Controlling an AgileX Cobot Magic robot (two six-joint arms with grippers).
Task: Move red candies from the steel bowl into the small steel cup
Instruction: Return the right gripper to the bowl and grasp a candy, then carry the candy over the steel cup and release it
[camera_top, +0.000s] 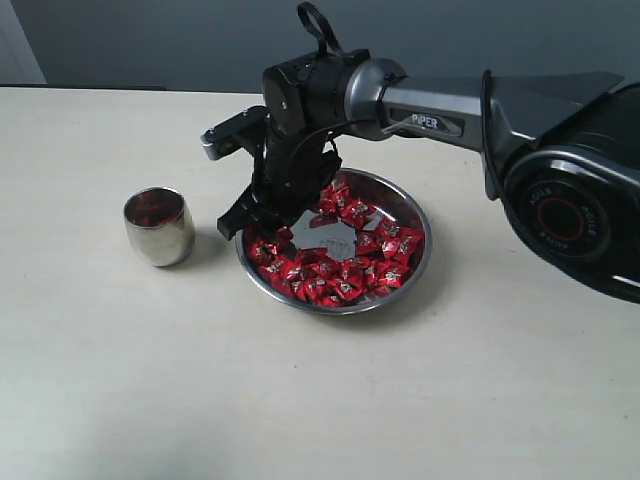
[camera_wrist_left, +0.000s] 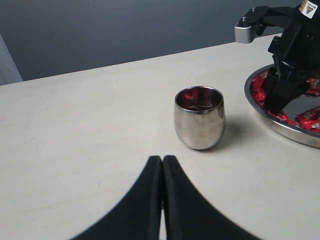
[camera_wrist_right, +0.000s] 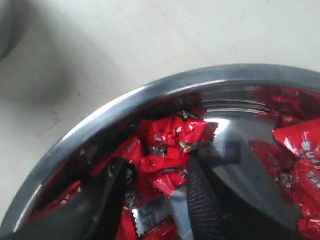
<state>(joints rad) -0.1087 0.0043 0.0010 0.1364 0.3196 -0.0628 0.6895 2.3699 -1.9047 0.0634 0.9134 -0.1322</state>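
The steel bowl sits on the pale worktop, near the middle, with the small steel cup upright beside it on its left, close but not touching. The red candies lie heaped in the bowl, covering most of its bottom apart from a bare shiny patch in the middle. Red also shows inside the cup, though whether that is candy or reflection is hard to say.

The right arm reaches in from the right, and the right gripper points down into the left part of the bowl, just inside the rim. In the right wrist view its jaws stand partly open, one finger on each side of a crumpled candy. It lies between them without being visibly pinched.

The left gripper is held well above the worktop, short of the cup, with its jaws pressed together and nothing between them.
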